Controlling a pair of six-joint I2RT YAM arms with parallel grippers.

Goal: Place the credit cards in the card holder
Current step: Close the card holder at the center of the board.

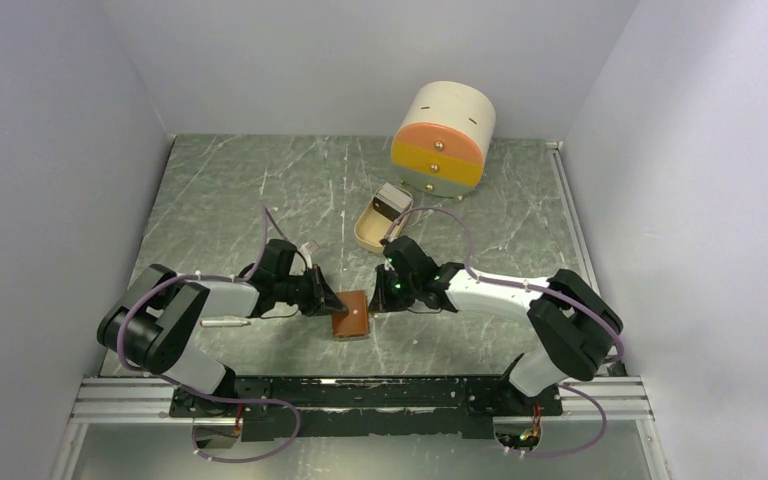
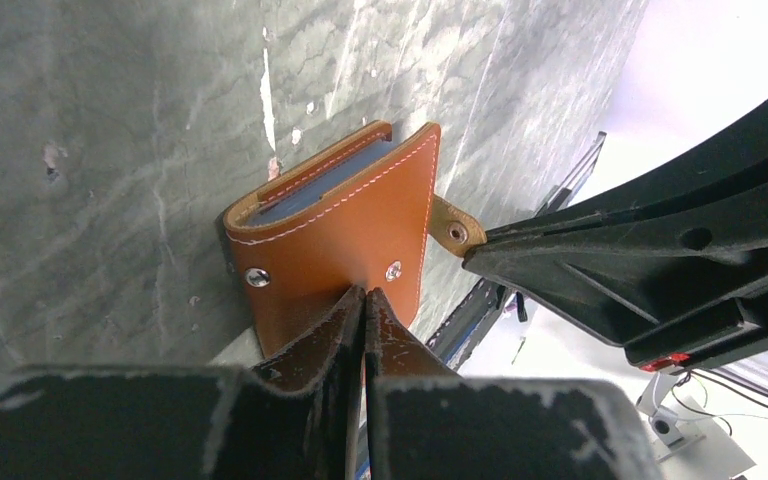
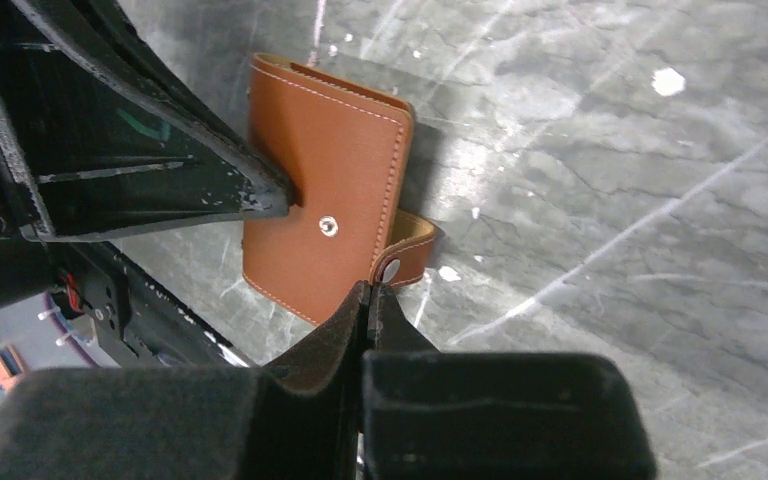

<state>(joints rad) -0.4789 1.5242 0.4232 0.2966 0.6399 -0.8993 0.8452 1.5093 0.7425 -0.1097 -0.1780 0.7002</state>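
The tan-brown card holder [image 1: 351,318] lies folded on the table between my two grippers. Bluish-grey credit cards [image 2: 320,185] show edge-on between its covers. My left gripper [image 2: 365,292] is shut, with its tips resting on the top cover [image 2: 330,230] between two snap studs. My right gripper [image 3: 370,287] is shut too. Its tips sit against the snap-button tab [image 3: 400,262] that sticks out from the holder's [image 3: 320,190] side. Whether any of the tab is pinched does not show. In the top view the left gripper [image 1: 336,302] is over the holder and the right gripper at its right edge.
A beige oval tray [image 1: 368,232] with a silvery-grey card-like piece [image 1: 392,198] stands behind the right arm. The round cream-and-orange drawer box [image 1: 443,138] is at the back. A thin white stick [image 1: 225,323] lies by the left arm. Grey walls close in both sides.
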